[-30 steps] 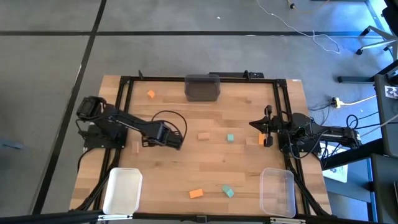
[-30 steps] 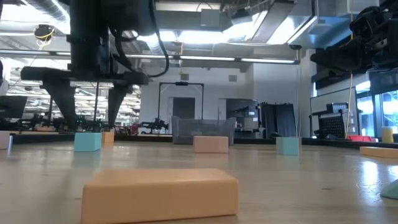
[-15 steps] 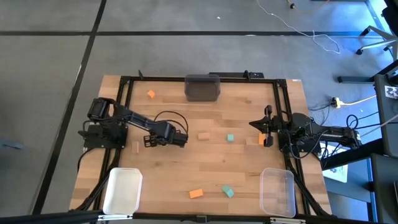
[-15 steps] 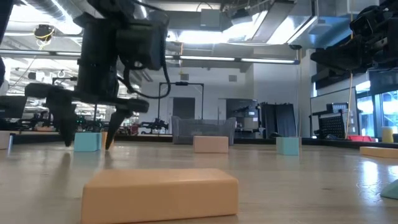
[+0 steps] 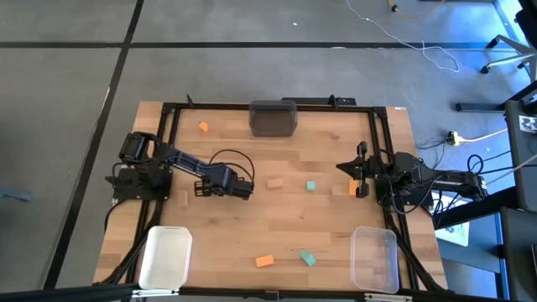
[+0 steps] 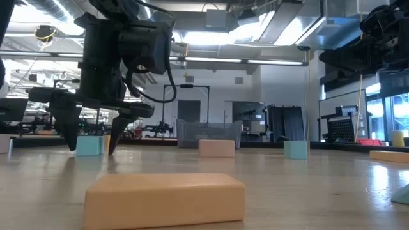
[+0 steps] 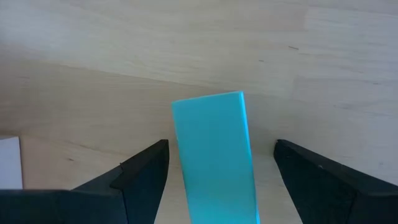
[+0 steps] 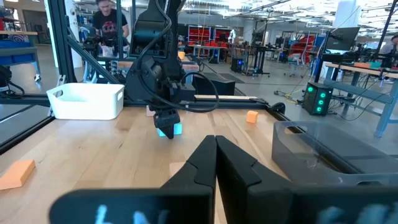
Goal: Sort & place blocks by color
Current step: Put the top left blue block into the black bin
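Your left arm reaches from its base at the bench's left edge out toward the middle, elbow bent, wrist tipped down so the left gripper points at the bench top. Its fingers stand spread, unclenched, one on each side of a teal block that lies flat on the wood between them; a gap shows on both sides, so nothing is gripped (in the low view the fingertips reach down almost to the bench surface). That block sits left of the bench's centre, under the gripper in the high view. Your right arm waits folded at the bench's right edge, and the right gripper has its fingers pressed together with nothing between them. Other blocks lie scattered: a tan block and a second teal block near the centre, an orange block toward the far left corner, an orange block at the near edge with another teal one just beside it, and a tan block close to the left arm's base. A dark grey bin stands at the middle of the far edge, a white bin at the near left corner, a clear bin at the near right corner.
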Motion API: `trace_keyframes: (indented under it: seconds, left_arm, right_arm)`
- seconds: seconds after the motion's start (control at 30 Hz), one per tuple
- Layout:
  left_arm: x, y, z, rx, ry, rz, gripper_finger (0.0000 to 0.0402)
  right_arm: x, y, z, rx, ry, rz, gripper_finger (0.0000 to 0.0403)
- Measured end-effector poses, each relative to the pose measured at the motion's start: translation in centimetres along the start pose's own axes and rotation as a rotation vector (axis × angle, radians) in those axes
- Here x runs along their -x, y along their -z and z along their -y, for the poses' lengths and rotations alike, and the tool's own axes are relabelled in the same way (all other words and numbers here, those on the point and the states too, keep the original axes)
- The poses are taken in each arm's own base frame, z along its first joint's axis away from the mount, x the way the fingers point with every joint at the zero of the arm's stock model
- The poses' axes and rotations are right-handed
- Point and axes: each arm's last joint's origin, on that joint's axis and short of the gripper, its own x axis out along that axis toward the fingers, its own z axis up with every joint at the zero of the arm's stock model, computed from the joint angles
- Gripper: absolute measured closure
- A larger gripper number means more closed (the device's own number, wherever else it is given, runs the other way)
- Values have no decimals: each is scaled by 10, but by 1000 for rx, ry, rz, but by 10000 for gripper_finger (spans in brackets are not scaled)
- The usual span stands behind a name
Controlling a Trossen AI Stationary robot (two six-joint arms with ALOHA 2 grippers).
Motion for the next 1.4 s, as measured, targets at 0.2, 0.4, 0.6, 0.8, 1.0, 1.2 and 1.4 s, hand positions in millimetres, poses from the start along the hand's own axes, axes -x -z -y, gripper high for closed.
trace_keyframes:
  seconds: [0.2, 0.4, 0.6, 0.8, 1.0, 1.2, 1.4]
  left_arm:
    - [0, 0, 1, 7, 11, 1, 113]
    - [0, 0, 1, 7, 16, -1, 113]
    - [-1, -1, 2, 8, 15, 1, 113]
    - [-1, -1, 2, 44, 2, -21, 132]
    - [-2, -4, 3, 29, -3, -33, 199]
    - [-3, -7, 4, -3, -4, -41, 277]
    - [-3, -7, 4, -56, -3, -35, 277]
  right_arm:
    - [0, 0, 0, 0, 0, 0, 391]
    - [0, 0, 0, 0, 0, 0, 391]
    - [0, 0, 0, 0, 0, 0, 391]
    - [0, 0, 0, 0, 0, 0, 391]
    - [0, 0, 0, 11, 1, 0, 391]
    - [0, 0, 0, 66, 2, -2, 391]
    - [0, 0, 1, 33, 26, -5, 391]
